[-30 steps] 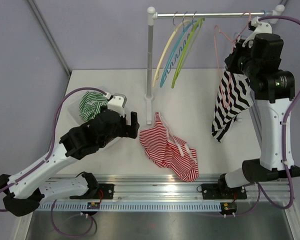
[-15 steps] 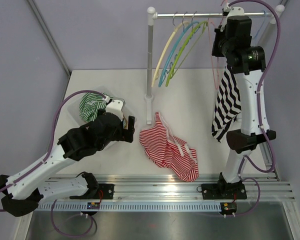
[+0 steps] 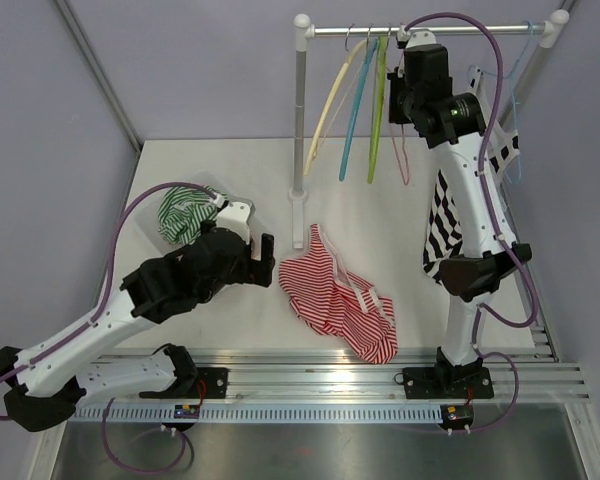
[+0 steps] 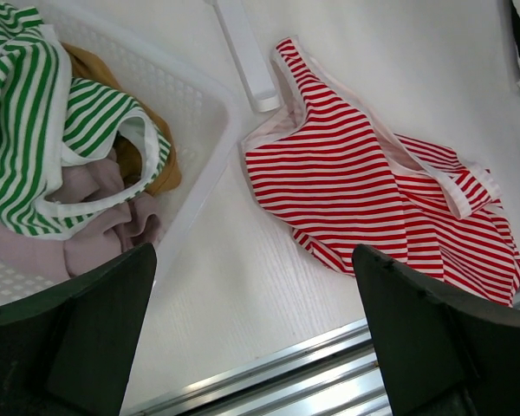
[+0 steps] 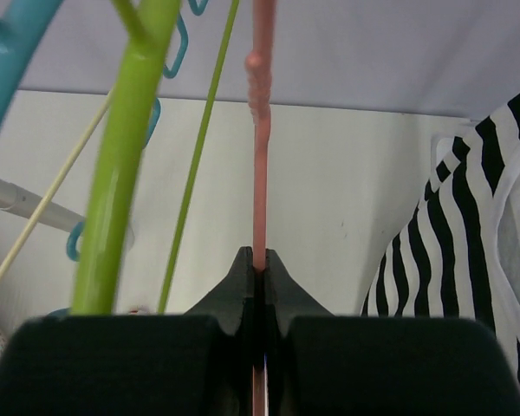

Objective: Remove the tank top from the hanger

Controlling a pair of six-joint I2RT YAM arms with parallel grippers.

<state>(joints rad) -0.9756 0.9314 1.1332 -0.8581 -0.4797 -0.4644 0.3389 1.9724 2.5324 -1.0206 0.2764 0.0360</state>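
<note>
Top external, right gripper (image 5: 258, 276) shifted left, pinching hanger (image 5: 260, 173)

The white table (image 3: 230, 165) carries a white basket (image 4: 199, 113) of clothes left of the left pincer (image 3: 266, 255), a red striped top (image 3: 335, 295) just right of it, and the rack's foot (image 3: 298, 238) beyond.

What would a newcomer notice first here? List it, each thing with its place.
The right pincer, up at the rack's rail, is shut on a pink hanger, with a black-and-white striped tank top hanging beside that arm. A red-striped tank top lies crumpled mid-table, in front of the rack's post. At the left, the open left pincer hovers beside a white basket of clothes.
</note>
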